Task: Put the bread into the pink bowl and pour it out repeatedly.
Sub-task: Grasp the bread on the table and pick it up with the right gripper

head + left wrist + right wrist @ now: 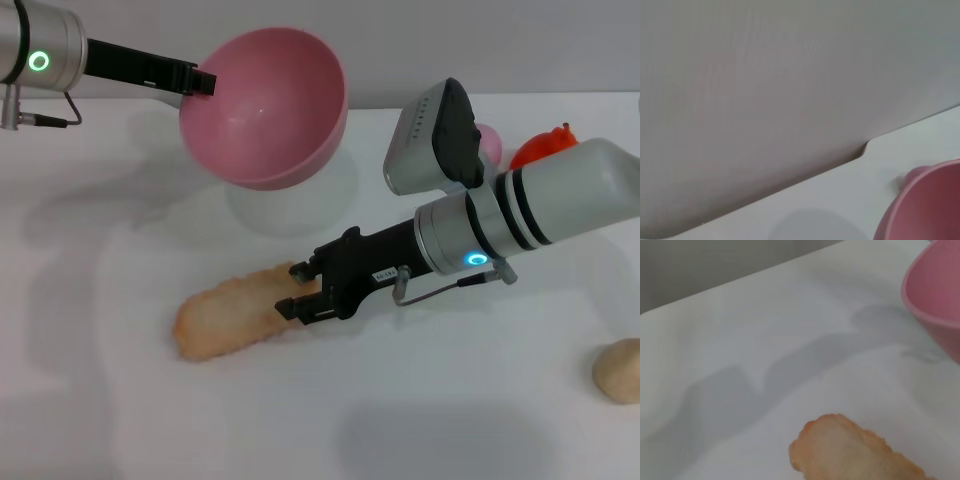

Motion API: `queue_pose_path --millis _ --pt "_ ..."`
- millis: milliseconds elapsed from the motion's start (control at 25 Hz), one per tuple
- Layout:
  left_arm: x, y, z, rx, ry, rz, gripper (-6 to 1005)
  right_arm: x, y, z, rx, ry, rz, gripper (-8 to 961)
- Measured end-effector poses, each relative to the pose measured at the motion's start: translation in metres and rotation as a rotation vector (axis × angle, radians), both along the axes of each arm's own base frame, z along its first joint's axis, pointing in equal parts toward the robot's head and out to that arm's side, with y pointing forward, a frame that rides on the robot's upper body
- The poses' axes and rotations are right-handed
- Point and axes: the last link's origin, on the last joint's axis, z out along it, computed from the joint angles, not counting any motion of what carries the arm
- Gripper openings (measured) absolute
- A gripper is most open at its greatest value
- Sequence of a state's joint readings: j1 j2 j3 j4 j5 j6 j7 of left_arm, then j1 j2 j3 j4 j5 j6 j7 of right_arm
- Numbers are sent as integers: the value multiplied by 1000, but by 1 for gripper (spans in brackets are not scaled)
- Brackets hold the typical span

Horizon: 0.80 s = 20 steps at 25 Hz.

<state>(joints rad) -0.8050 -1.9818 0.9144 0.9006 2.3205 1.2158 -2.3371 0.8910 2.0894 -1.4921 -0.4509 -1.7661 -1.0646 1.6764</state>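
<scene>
Overhead, my left claw grips the tilted, empty pink bowl by its rim. Bread lies on the worktop; my right claw straddles its near end, spread. Probably light, stiff, ridged: pinch mid-length.

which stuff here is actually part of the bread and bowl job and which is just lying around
In the job: bread on the table, right gripper at its end; pink bowl held tilted, clear of the table, by left gripper.

Lying about: beige lump, orange toy, small pink ball.
</scene>
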Motion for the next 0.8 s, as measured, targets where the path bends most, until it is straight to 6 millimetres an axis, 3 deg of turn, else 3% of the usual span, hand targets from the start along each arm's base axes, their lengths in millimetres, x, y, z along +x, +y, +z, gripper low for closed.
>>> queue_pose_path --millis 800 --pt "8 1 -7 4 2 -27 42 0 15 -5 136 -15 6 535"
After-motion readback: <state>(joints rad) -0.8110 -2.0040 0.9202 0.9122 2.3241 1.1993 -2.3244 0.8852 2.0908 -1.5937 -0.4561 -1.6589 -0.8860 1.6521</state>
